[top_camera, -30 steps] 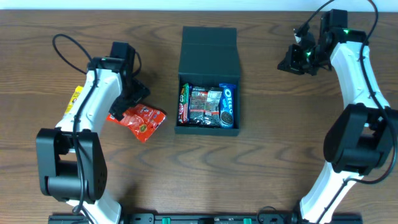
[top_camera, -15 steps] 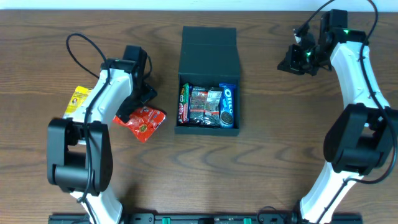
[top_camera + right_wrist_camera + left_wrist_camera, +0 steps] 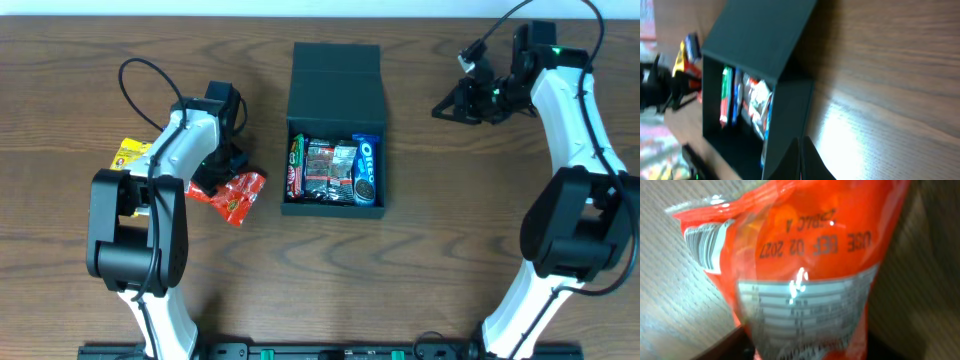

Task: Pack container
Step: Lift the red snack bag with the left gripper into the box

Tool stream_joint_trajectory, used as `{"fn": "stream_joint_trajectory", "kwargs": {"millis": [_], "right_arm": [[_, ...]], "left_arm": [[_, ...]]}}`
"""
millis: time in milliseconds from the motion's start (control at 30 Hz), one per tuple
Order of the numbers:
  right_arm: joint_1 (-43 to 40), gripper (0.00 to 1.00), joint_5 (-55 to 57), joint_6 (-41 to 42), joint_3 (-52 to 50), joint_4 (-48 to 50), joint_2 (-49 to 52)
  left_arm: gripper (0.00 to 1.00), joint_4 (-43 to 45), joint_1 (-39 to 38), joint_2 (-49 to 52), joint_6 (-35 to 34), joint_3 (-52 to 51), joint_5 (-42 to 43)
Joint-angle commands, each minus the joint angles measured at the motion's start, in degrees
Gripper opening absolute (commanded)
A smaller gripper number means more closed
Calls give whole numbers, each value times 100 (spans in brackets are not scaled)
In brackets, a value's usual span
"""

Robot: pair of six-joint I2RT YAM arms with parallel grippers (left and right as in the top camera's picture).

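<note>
The black container [image 3: 335,85] lies mid-table with its flap lid open toward the far side. It holds several snack packets, among them a blue Oreo pack [image 3: 366,170]. It also shows in the right wrist view [image 3: 760,35]. My left gripper [image 3: 212,178] is closing on one end of a red-orange snack packet [image 3: 237,194], left of the container. That packet fills the left wrist view [image 3: 805,255], with the jaws [image 3: 805,350] at its lower end. My right gripper [image 3: 440,108] is shut and empty, right of the lid. Its closed fingertips [image 3: 803,155] point toward the container.
A yellow snack packet [image 3: 130,153] lies on the wooden table left of my left arm. The left arm's cable [image 3: 140,85] loops above the table behind it.
My left arm has moved down. The red packet's near end has barely shifted. My right gripper has turned and reached a little left toward the container.
</note>
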Motion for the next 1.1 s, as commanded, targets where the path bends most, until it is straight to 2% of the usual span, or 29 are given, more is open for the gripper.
{"fn": "stream_joint_trajectory", "kwargs": {"millis": [0,67,100,233,400,600,800,967,1067], "right_arm": [[127,1,-280,-785,111,-140,-22],[151,1,-280,-872,111,-173,-22],[151,1,-280,-872,111,-170,-22],[149,1,-284,-1049,111,-278,-22],[149,1,-282,-1753,111,-767,-22],[149,1,-280,-1794,111,-868,-22],[146,1,-278,-1884,111,-977,-22],[107,2,-282,-1880,111,-949,-22],[28,1,-282,-1882,111,-951,-22]], "left_arm": [[22,24,-15,79,-9,-59,-55],[8,7,-15,79,31,-59,-55],[6,-11,-15,79,31,-59,-55],[6,-105,-7,72,138,-26,-55],[6,-317,-7,-109,682,310,-63],[6,-557,-61,-577,1493,1029,-146],[6,-400,-634,-1220,3077,1633,-542],[6,164,-1700,-1287,5090,1720,-597],[6,289,-2238,-1054,5434,1720,-568]]}}
